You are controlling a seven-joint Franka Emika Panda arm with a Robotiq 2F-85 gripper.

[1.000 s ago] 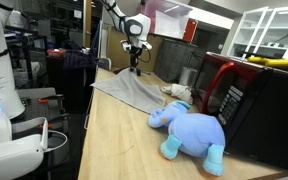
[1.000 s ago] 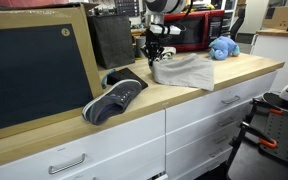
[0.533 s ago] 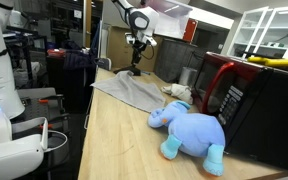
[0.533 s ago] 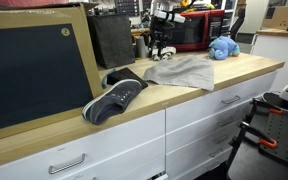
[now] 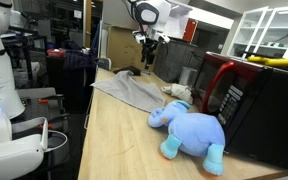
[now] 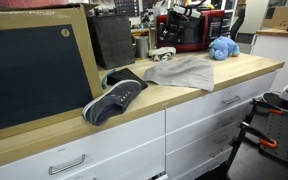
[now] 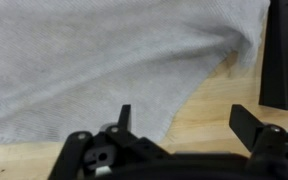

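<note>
Grey cloth point(image 5: 134, 92) lies spread flat on the wooden counter point(image 5: 109, 145), and nothing is holding it. A second ago your gripper point(image 5: 147, 58) was low at the cloth's far corner. You've since raised it, and it now hangs clear above that corner, shifted a bit toward the microwave point(image 5: 249, 95).

In the wrist view the fingers point(image 7: 124, 115) are spread wide with nothing between them, so the cloth is released. The cloth fills the frame under them, its edge running diagonally, with bare wood past it. My read is that contact is over and the cloth rests on its own.

From the hand, the cloth is directly below and stretches away along the counter. In an exterior view point(image 6: 184, 72) it reaches close to the front edge. Further out, past the cloth, is a blue plush elephant point(image 5: 189, 130). A dark shoe point(image 6: 114, 98) sits close to the cloth on the opposite side.
</note>
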